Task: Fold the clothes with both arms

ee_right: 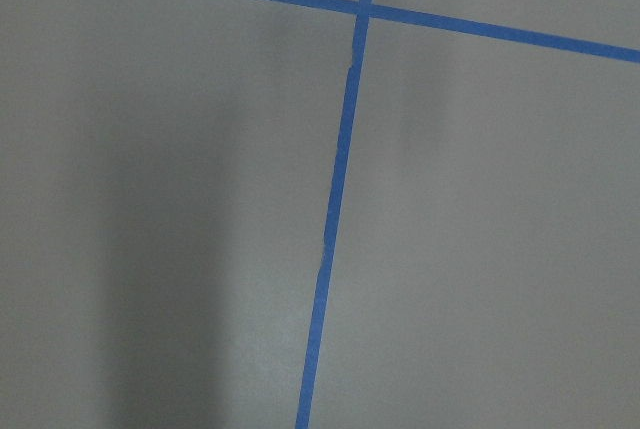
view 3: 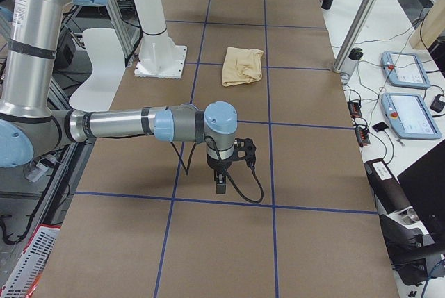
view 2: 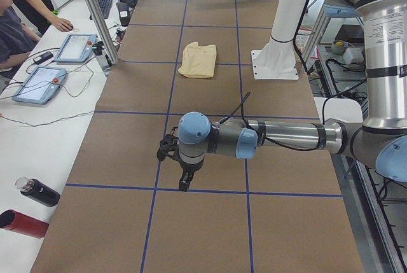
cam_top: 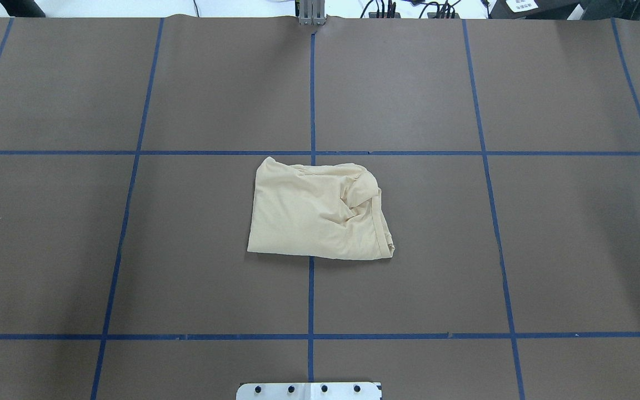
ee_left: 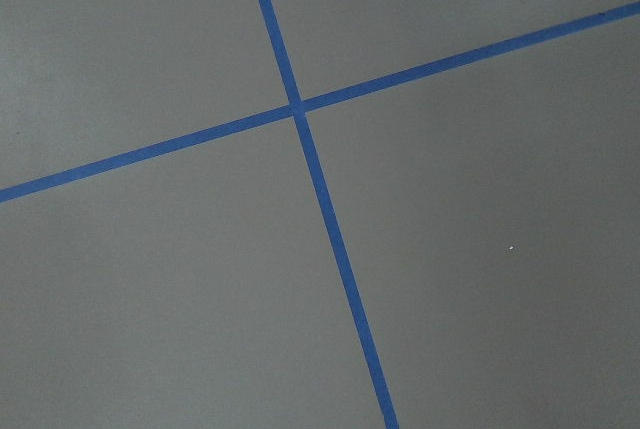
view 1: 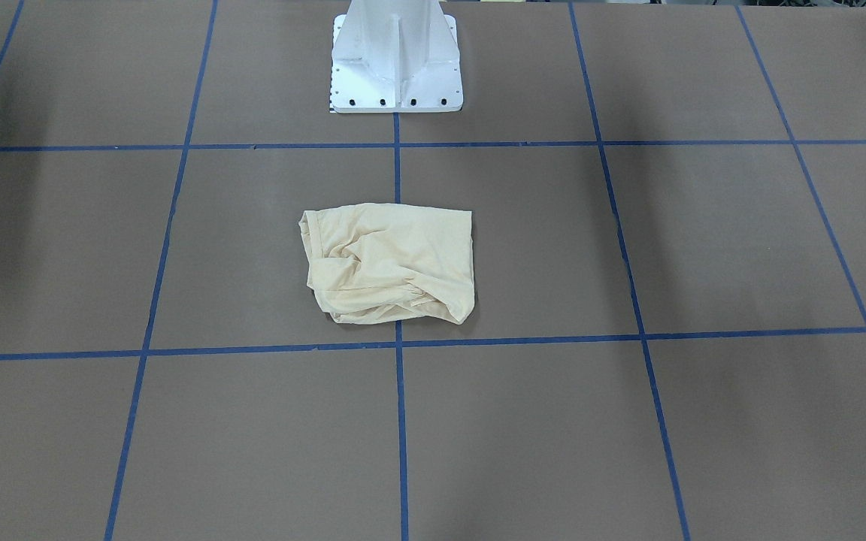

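On table (cam_top: 75, 250), one T-shirt (cam_top: 309, 211) (crumpled); two arms (view 2: 286, 136) (view 3: 118, 123) well apart.

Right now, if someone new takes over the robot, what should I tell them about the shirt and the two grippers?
Left gripper: hangs over bare table, far from the shirt; jaws open or shut, cannot tell.
Right gripper: the same, towards the table's other end.
Shirt: a small wrinkled bundle across the centre tape line, in front of the white base; neither arm touches it.
Done: it looks folded small, if untidily.
Left: perhaps smoothing it.
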Controlling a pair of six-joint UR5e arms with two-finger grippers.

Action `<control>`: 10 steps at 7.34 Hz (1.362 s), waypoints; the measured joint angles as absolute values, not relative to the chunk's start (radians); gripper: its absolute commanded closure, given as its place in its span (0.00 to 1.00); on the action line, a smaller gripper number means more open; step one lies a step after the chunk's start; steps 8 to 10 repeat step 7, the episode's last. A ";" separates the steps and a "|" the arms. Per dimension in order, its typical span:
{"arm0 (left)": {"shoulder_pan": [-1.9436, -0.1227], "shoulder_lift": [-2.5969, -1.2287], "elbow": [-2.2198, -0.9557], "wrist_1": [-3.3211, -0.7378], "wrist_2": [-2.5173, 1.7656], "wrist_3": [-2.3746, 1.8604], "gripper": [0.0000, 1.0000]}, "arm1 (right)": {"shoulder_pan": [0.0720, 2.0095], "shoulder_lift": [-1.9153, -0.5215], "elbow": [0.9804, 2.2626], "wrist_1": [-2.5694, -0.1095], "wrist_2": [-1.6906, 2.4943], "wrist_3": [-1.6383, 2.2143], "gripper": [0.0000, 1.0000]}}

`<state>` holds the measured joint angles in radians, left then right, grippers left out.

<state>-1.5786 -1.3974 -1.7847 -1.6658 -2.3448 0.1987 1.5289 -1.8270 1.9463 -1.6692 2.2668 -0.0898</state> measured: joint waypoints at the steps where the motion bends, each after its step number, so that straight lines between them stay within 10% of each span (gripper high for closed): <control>1: -1.579 -1.400 -1.790 -1.666 -2.328 0.199 0.00 | 1.529 -1.827 1.947 -1.669 2.267 -0.090 0.00; 10: -1.580 -1.389 -1.800 -1.664 -2.327 0.199 0.00 | 1.529 -1.829 1.971 -1.670 2.266 -0.088 0.00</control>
